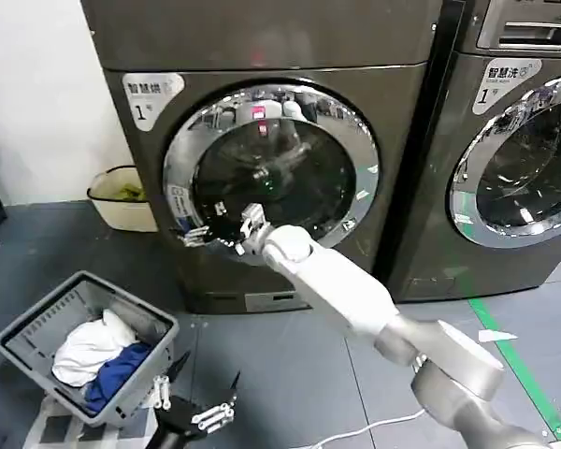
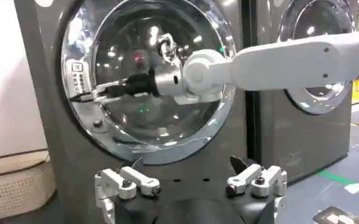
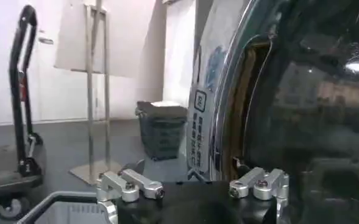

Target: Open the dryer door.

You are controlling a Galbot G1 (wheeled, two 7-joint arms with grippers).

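The dark grey dryer [image 1: 262,65] has a round glass door [image 1: 271,173] with a chrome ring [image 2: 149,79]. My right gripper [image 1: 201,234] reaches across the glass to the door's left edge, by the white label, and shows there in the left wrist view too [image 2: 81,95]. In the right wrist view it [image 3: 185,167] is open, with the door's chrome rim [image 3: 219,109] rising between its fingers. I cannot tell whether the door is ajar. My left gripper [image 1: 204,377] hangs low over the floor in front of the dryer, open and empty [image 2: 185,173].
A grey laundry basket [image 1: 23,341] with white and blue clothes sits on the floor at the left, beside my left gripper. A second machine [image 1: 514,159] stands to the right. A cream basin [image 1: 107,208] is by the wall. Green tape [image 1: 514,365] marks the floor.
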